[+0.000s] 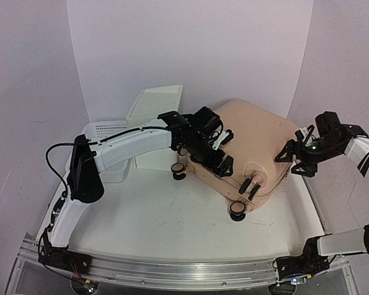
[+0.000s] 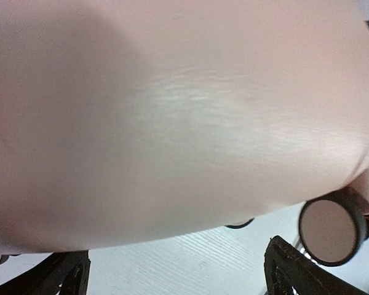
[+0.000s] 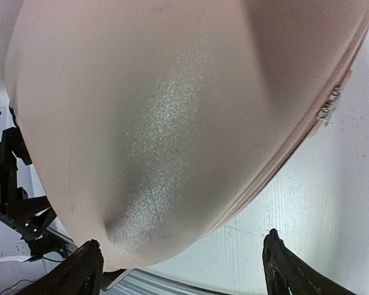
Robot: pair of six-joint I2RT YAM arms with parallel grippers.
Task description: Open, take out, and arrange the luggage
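Peach-pink luggage [image 2: 172,123] fills both wrist cameras, its hard shell pressing close to each lens. It lies closed on its broad side on the white table [image 1: 160,215], right of centre and toward the back. The left gripper [image 2: 178,275] sits at the case's near-left side, jaws spread wide with only bare tabletop between its fingers. The right gripper [image 3: 184,270] faces the opposite, right-hand side, jaws likewise apart and holding nothing, a rounded corner of the shell just ahead of it; contact cannot be told.

Only the overhead view shows the whole case: its wheeled end points toward the near edge, turned slightly left, and its long axis runs diagonally from there to the far right. The left wrist camera alone gives a close look at one black-and-pink caster wheel [image 2: 332,230] above the table. The right wrist camera alone shows the zipper seam and a metal pull [image 3: 329,107].

Left of the case stand a white drawer box [image 1: 155,107] and a white mesh basket [image 1: 107,138].
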